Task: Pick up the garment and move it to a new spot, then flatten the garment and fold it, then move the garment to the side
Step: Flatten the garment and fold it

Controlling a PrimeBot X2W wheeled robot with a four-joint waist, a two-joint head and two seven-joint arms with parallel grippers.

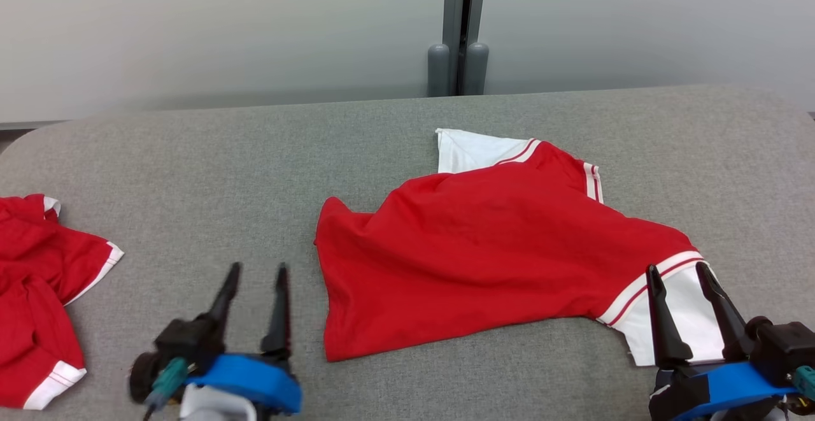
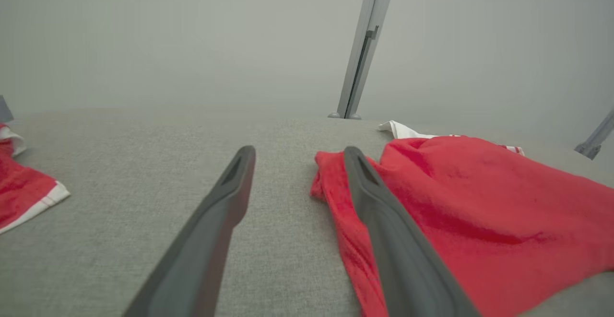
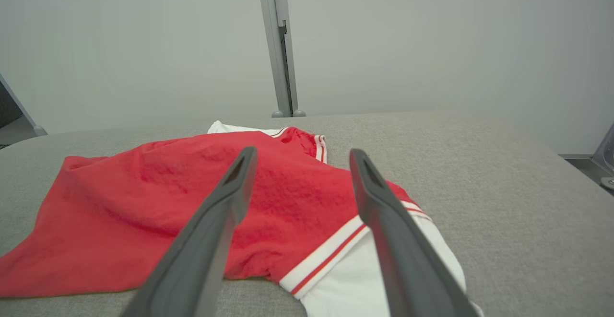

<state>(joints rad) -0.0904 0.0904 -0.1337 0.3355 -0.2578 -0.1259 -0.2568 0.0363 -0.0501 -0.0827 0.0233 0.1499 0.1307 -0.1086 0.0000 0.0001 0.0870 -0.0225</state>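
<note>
A red garment (image 1: pixel 484 249) with white sleeves and red-striped cuffs lies rumpled on the grey table (image 1: pixel 255 172), right of centre. It also spreads across the right of the left wrist view as the garment (image 2: pixel 479 211) and across the middle of the right wrist view as the garment (image 3: pixel 192 197). My left gripper (image 1: pixel 258 269) stands open over bare table, just left of the garment's lower left edge. Open too, my right gripper (image 1: pixel 676 269) hovers above the near white sleeve (image 1: pixel 681 309), holding nothing.
A second red and white garment (image 1: pixel 38 281) lies bunched at the table's left edge. A grey post (image 1: pixel 460 32) stands behind the table's rounded far edge, against a pale wall. Bare table stretches between the two garments.
</note>
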